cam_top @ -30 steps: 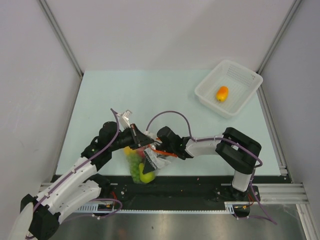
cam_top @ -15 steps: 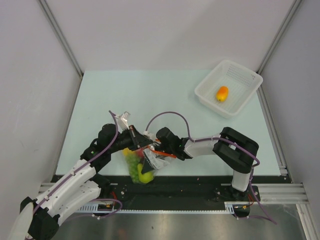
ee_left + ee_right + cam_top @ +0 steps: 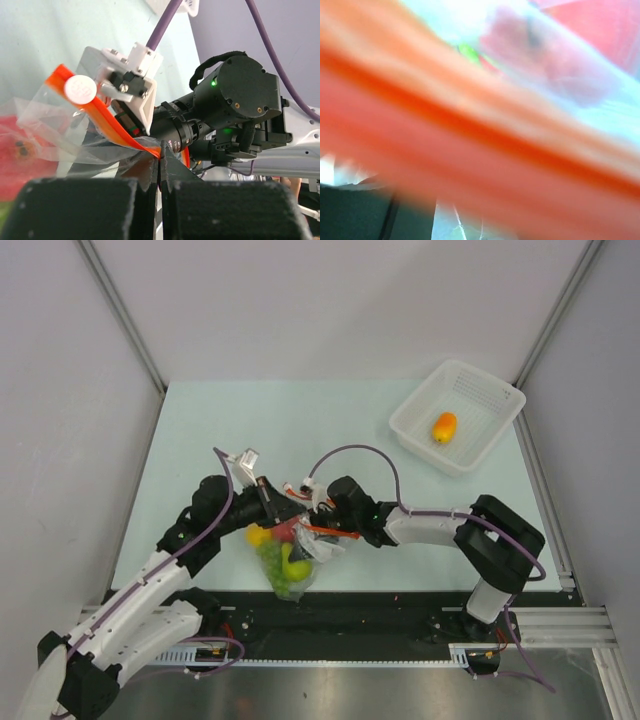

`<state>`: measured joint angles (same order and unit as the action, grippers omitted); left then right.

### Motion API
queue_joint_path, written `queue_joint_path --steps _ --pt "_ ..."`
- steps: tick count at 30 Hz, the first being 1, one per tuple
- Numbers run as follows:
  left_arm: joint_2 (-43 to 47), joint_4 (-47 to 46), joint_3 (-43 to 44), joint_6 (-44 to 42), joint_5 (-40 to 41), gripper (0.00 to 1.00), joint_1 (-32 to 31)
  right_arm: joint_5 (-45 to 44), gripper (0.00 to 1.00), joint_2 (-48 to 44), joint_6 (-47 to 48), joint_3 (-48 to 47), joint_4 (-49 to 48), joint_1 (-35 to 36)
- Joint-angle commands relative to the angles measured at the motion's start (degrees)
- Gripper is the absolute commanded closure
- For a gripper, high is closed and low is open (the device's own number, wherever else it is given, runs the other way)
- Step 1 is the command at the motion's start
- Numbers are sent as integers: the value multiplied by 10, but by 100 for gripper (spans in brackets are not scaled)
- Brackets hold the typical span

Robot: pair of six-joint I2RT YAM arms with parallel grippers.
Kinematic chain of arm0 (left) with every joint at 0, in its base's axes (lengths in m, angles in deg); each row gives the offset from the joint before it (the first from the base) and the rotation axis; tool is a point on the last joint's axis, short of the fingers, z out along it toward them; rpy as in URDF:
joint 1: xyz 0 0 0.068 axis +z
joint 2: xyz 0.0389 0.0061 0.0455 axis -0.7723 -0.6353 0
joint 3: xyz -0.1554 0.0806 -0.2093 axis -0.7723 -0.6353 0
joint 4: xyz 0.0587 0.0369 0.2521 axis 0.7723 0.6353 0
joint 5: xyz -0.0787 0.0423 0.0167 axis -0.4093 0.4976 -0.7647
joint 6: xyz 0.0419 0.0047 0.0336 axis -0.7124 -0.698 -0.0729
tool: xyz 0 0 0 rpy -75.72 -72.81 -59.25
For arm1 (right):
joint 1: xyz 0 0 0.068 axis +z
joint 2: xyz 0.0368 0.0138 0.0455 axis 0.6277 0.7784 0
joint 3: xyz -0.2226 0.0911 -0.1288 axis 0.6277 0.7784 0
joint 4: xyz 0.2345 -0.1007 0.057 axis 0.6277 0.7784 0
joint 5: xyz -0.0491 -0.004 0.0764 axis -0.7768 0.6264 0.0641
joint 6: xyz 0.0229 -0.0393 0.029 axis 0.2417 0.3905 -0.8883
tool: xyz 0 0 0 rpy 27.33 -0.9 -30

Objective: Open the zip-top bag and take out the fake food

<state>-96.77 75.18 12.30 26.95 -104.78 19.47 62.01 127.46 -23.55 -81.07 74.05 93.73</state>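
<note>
Zip-top bag (image 3: 290,562), clear crinkly plastic w/ orange-red zip strip (image 3: 111,125), sits at near edge of pale green bench (image 3: 250,430), left of centre, betw. both arms; can't tell if it rests on bench or hangs.

Left pincer (image 3: 159,169): clenched on bag film right at strip end.

Inside bag: glossy plastic fruit, i.e. yellow piece (image 3: 258,535), red piece (image 3: 286,530), green grapes (image 3: 277,578).

Bag long axis runs approx. far-to-near, slightly skewed: mouth up toward far side and right, bottom toward near edge.

Right pincer (image 3: 318,529): at mouth, strip across its cam, all blur; grip can't tell.

Far right corner: white mesh plastic basket (image 3: 485,392) w/ orange-yellow oval fruit (image 3: 444,427) in it.

Progress est.: one piece out, most left; mouth looks parted, how wide unclear.
</note>
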Motion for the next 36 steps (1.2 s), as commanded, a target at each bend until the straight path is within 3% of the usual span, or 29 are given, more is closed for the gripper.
queue_joint_path --steps 1,10,21,30,36 --pt "-18 6 21 -35 18 100 9 -32 100 -51 10 -23 25 -26" --pt "-57 -36 -8 -32 5 100 18 -109 100 -127 58 -42 117 -57" --pt "-40 -23 -3 -30 2 100 23 -175 100 -227 105 -67 210 -109" --pt "-38 -25 -4 -25 -2 100 24 -177 100 -285 124 -95 247 -232" --pt "-34 -26 -5 -24 -8 100 24 -291 100 -276 121 -124 283 -374"
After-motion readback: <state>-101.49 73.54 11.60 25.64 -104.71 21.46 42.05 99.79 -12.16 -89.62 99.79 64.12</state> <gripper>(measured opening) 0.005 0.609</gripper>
